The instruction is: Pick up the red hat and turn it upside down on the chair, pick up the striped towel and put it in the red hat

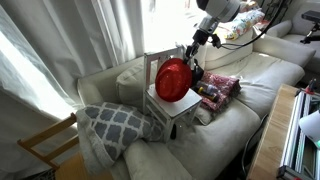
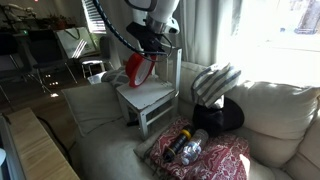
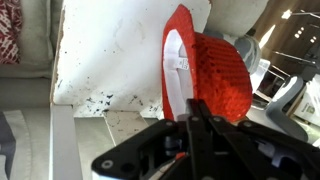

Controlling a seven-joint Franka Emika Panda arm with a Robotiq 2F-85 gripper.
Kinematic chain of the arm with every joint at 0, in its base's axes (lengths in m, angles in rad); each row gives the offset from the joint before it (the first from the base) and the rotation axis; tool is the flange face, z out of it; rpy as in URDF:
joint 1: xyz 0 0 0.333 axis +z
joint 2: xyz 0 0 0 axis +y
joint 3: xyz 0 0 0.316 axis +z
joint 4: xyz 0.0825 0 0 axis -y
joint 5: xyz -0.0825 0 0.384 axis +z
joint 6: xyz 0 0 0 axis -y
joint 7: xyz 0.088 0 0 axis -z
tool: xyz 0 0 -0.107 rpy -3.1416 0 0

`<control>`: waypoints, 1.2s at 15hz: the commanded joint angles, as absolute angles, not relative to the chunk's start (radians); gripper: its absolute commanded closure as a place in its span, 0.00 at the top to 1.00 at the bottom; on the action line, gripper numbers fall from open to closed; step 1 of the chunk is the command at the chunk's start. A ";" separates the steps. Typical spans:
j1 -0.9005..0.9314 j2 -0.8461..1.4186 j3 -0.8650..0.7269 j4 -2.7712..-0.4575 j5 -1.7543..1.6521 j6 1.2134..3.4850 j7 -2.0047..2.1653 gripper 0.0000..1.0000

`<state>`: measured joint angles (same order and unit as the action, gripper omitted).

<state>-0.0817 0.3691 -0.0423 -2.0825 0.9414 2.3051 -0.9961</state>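
- Gripper (image 3: pixel 192 120) fingers are pinched almost fully together on the rim of the red hat (image 3: pixel 215 70). The wrist view shows the rim clamped between them, so the hat hangs from one edge.
- The hat is held on edge over the seat of the white chair (image 2: pixel 152 98), opening facing sideways and pale lining showing. Its lower edge is close to the seat or touching it; can't tell which.
- Judged step: mid-flip. An edge grip lets the wrist roll the hat so the crown goes down and the opening faces up. Not upside down yet.
- The chair stands on the sofa (image 1: pixel 250 75) cushion, a soft base, so pressing down could rock it.
- Striped towel (image 2: pixel 214 82) lies right of the chair in an exterior view, draped over a black object (image 2: pixel 225 118). It is well apart from the gripper and untouched.
- Red patterned cloth (image 2: pixel 205 158) sits near the sofa front and a grey lattice cushion (image 1: pixel 110 122) lies beside the chair. Neither blocks the move.
- The hat is stiff and keeps its shape when held by one edge, so it should stay open on release for the towel.
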 commanded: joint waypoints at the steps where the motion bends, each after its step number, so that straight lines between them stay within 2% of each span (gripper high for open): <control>1: -0.017 0.259 -0.025 -2.149 0.769 2.422 -0.924 0.01; 7: 0.080 0.130 -0.026 -2.243 0.366 2.525 -0.741 0.01; 11: 0.106 0.163 -0.015 -2.304 0.057 2.613 -0.577 0.01; 13: 0.212 0.187 -0.128 -2.332 -0.101 2.679 -0.463 0.01; 15: 0.252 0.214 -0.171 -2.338 -0.256 2.724 -0.328 0.01; 17: 0.207 0.232 -0.109 -2.336 -0.388 2.715 -0.200 0.01; 18: 0.196 0.234 -0.071 -2.340 -0.351 2.691 -0.217 0.01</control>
